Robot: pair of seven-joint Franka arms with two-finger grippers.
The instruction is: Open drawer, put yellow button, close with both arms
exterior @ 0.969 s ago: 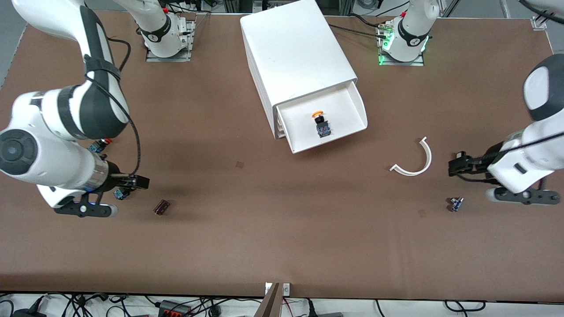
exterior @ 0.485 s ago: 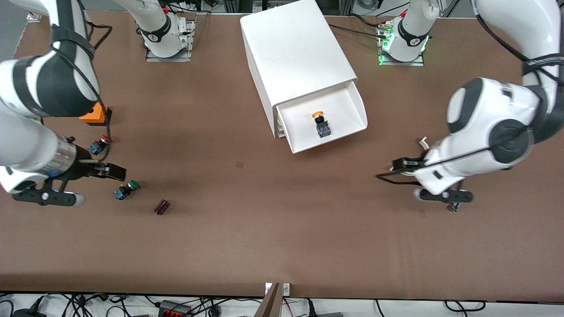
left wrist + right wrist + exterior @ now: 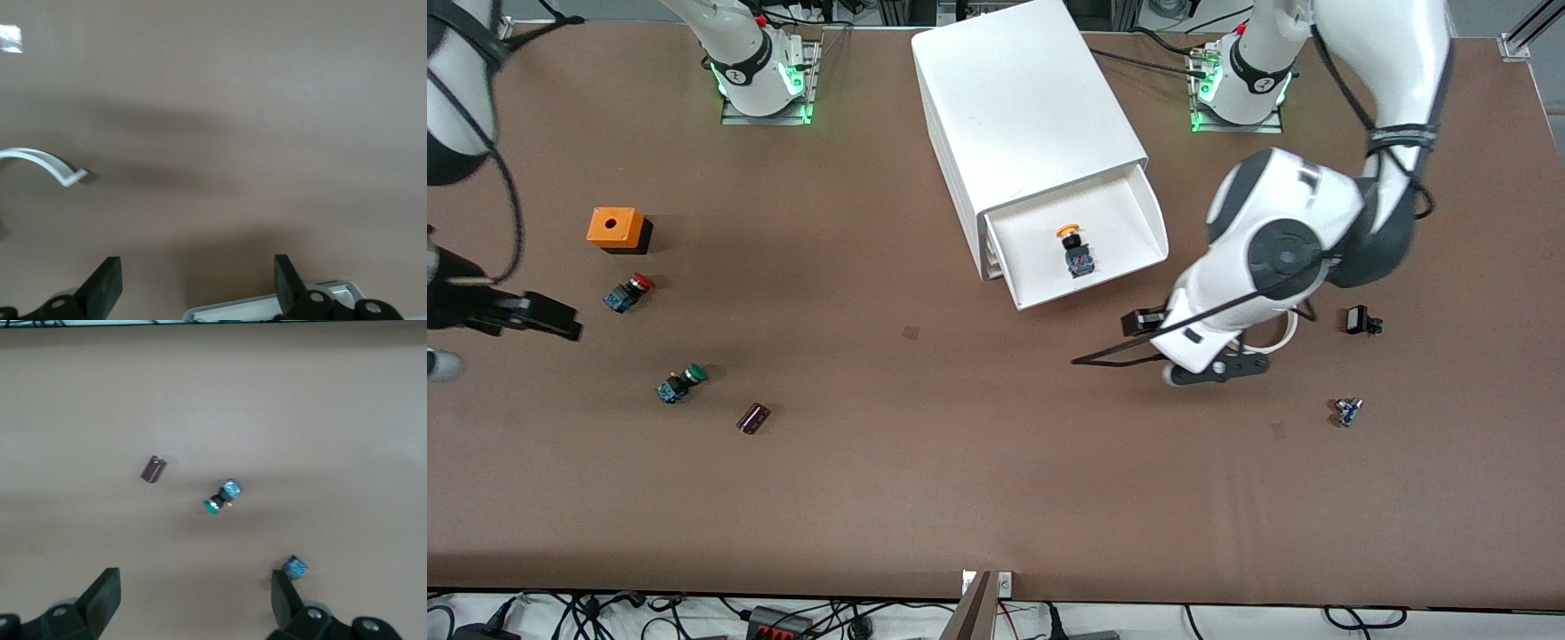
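Observation:
The drawer, uppermost in the white cabinet, stands pulled open. The yellow button lies in it, orange cap toward the cabinet. My left gripper is high over the table just beside the drawer's front corner, at the left arm's end. In the left wrist view it is open and empty, with the drawer's corner by one finger. My right gripper is open and empty at the right arm's end of the table; it also shows in the right wrist view.
An orange box, a red-capped button, a green-capped button and a purple cylinder lie near the right gripper. A white curved strip, a small black part and a small blue part lie near the left arm.
My left arm has swung from its end of the table to the open drawer's front corner. My right arm has drawn back toward its table end, uncovering the orange box.

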